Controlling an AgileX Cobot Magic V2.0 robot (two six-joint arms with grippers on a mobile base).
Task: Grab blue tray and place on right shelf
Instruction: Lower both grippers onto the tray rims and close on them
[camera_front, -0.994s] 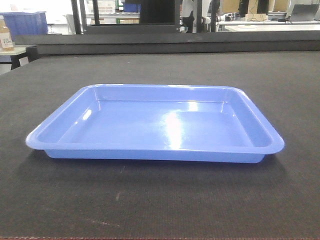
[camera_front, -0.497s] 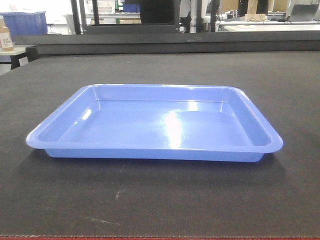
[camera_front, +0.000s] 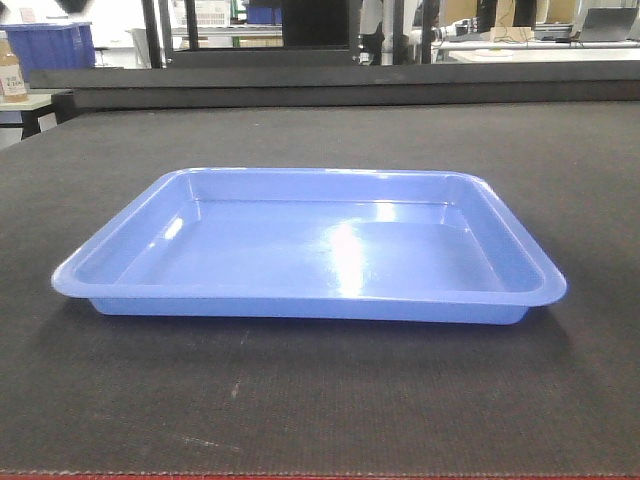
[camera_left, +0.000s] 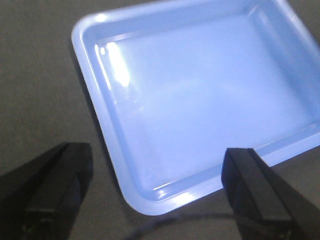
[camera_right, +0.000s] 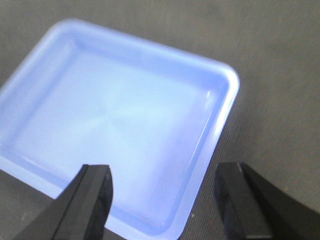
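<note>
The blue tray (camera_front: 310, 250) lies flat and empty on the dark table (camera_front: 320, 400), near the middle of the front view. My left gripper's dark fingertips show at the top left of that view. In the left wrist view the tray (camera_left: 200, 95) fills the upper right, and my left gripper (camera_left: 157, 172) hangs open above its near left corner, nothing between the black fingers (camera_left: 60, 175). Seen from the right wrist, the tray (camera_right: 110, 120) lies to the left, with my right gripper (camera_right: 162, 192) open over its near right corner. The right shelf is out of view.
A raised dark ledge (camera_front: 330, 85) runs along the table's far edge. Behind it stand a dark blue bin (camera_front: 50, 45), a bottle (camera_front: 12, 70), black posts and desks. A red strip (camera_front: 320, 477) marks the table's near edge.
The tray and the table look the same in the front view across the three frames; my left gripper's fingertips have come into view at the top left.
</note>
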